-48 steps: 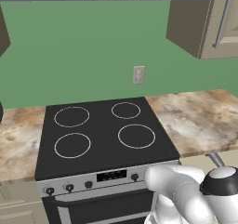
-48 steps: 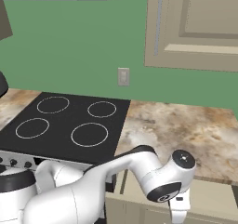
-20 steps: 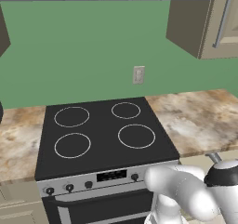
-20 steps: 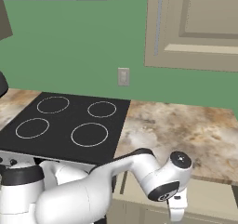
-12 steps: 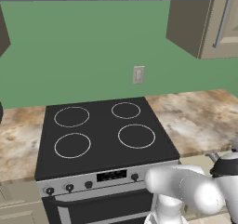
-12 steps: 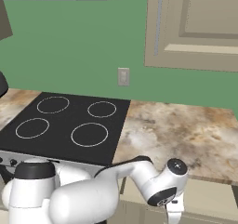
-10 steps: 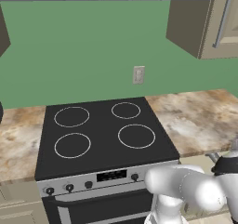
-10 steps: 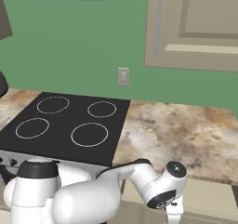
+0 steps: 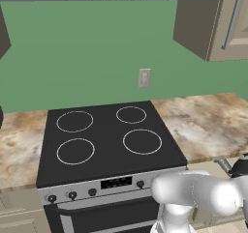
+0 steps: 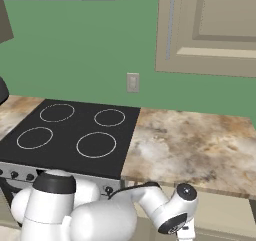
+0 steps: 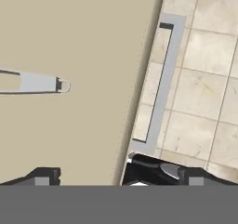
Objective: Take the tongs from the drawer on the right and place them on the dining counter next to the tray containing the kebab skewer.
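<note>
**Hand view: the tongs lie in the open drawer and the gripper is spread wide**

Hand view: The camera looks straight down into the drawer (image 11: 93, 42). It is pulled out, and its inside is flat and tan. The tongs (image 11: 35, 82) lie on the drawer floor at the left side. They are grey, and only the end with a small ring shows; the rest runs off the left edge. The drawer's grey handle (image 11: 160, 79) is a long bar along the drawer's front edge, over the pale tiled floor (image 11: 204, 79). The gripper (image 11: 118, 177) is low in the picture. Its two dark fingertips (image 11: 44, 176) stand far apart, one on each side. Nothing is between them. The tongs are well away from the fingers and nothing touches them.

Left base view: A black stove (image 9: 109, 140) with four white rings sits in the middle. Brown and cream stone worktop (image 9: 208, 121) runs on both sides of it. The wall behind is green with a small white wall plate (image 9: 144, 77). A tan cupboard (image 9: 227, 19) hangs at the top right. The white arm (image 9: 198, 193) bends low at the bottom right and reaches off the right edge.

Right base view: The same stove (image 10: 75, 130) is on the left and the worktop (image 10: 195, 145) is on the right. The arm (image 10: 150, 205) curls down below the front edge of the worktop, in front of the tan cabinets. A big tan cupboard (image 10: 210, 25) hangs above.
</note>
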